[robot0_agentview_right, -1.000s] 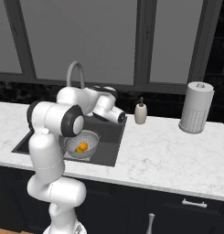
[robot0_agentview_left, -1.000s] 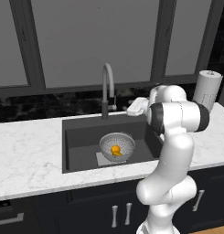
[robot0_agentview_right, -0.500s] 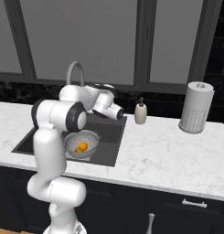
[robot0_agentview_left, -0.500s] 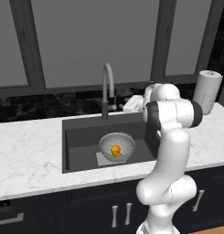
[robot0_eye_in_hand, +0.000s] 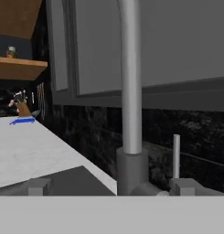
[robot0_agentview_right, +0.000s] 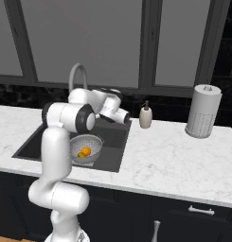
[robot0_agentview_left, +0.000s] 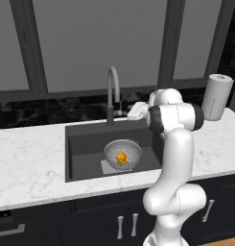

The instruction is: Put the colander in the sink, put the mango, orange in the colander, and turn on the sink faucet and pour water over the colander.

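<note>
The colander (robot0_agentview_left: pixel 123 153) stands in the sink (robot0_agentview_left: pixel 85 144), on the lighter patch of its bottom. Inside it lies the orange (robot0_agentview_left: pixel 121 157); from the right, the orange (robot0_agentview_right: pixel 86 151) has a yellower piece beside it, the mango (robot0_agentview_right: pixel 81 154). The sink faucet (robot0_agentview_left: pixel 111 93) rises behind the basin. My gripper (robot0_agentview_left: pixel 126 114) is level with the faucet's lower stem, just to its right. Along the hand, the fingertips (robot0_eye_in_hand: pixel 39 186) stand wide apart, open, with the faucet stem (robot0_eye_in_hand: pixel 130 91) and its small lever (robot0_eye_in_hand: pixel 176 154) straight ahead between them. No water shows.
A beige soap dispenser (robot0_agentview_right: pixel 146 116) stands right of the sink. A paper towel roll (robot0_agentview_right: pixel 202 111) is at the far right of the white marble counter (robot0_agentview_right: pixel 174 156). Dark windows and backsplash run behind the faucet.
The hand has crept a little to the left toward the faucet's base. The colander and fruit have not moved.
</note>
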Robot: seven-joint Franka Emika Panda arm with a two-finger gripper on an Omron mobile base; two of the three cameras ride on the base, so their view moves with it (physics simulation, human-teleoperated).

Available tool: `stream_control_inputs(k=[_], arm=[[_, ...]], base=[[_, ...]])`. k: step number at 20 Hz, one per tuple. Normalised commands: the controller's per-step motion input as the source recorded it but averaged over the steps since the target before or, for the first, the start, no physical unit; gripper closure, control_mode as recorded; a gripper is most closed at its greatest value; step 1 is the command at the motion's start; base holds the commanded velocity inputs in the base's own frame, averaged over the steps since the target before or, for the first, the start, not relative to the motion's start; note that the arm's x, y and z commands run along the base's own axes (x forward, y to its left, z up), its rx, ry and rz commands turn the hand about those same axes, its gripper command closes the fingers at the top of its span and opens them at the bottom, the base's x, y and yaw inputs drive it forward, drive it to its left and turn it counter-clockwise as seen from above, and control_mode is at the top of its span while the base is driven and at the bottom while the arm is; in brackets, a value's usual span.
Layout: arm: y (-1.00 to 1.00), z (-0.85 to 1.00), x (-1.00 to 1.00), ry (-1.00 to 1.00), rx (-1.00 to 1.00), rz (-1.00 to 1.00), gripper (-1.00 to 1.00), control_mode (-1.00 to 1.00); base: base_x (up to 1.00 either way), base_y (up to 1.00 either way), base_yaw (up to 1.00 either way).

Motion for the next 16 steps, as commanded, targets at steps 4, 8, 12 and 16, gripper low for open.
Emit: stream_control_inputs(k=[4,8,12,16], arm=[[0.0,-0.14,0.33,0.0,0.01,0.07,-1.0,-1.0],[0.01,0.0,0.35,-0.02,0.0,0.04,-1.0,-1.0],[0.07,0.0,0.34,-0.01,0.0,0.0,-1.0,-1.0],[0.0,0.0,0.39,0.0,0.0,0.0,-1.0,-1.0]], base=[[0.0,0.0,0.0],[0.0,0.0,0.0],[0.0,0.0,0.0],[0.0,0.0,0.0]])
